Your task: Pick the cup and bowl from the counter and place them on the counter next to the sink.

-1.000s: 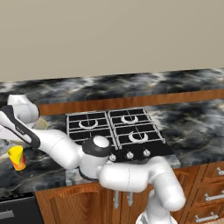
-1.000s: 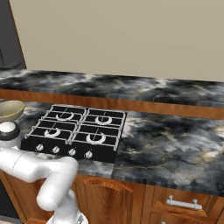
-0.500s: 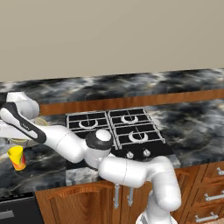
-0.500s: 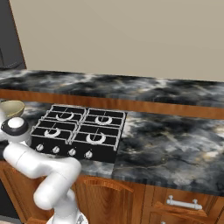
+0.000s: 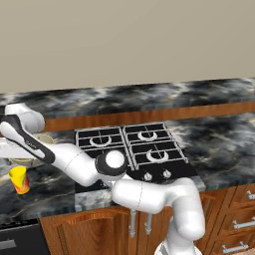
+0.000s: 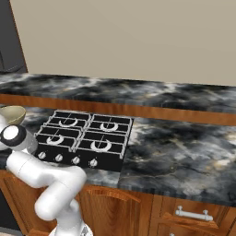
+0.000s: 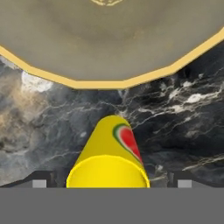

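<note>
My gripper (image 7: pixel 108 183) hangs over the small yellow tumbler with a red patch (image 7: pixel 108 159) — jaws spread wide to either side of it, holding nothing. The cup stands upright on the glossy black veined marble counter (image 7: pixel 175 127), just beside the wide olive-tan bowl with a paler rim (image 7: pixel 105 39), left of the black gas stovetop (image 5: pixel 132 149).

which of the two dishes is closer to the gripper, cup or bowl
The cup: the small yellow tumbler sits right between the open finger tips, while the wide tan bowl lies beyond it.
</note>
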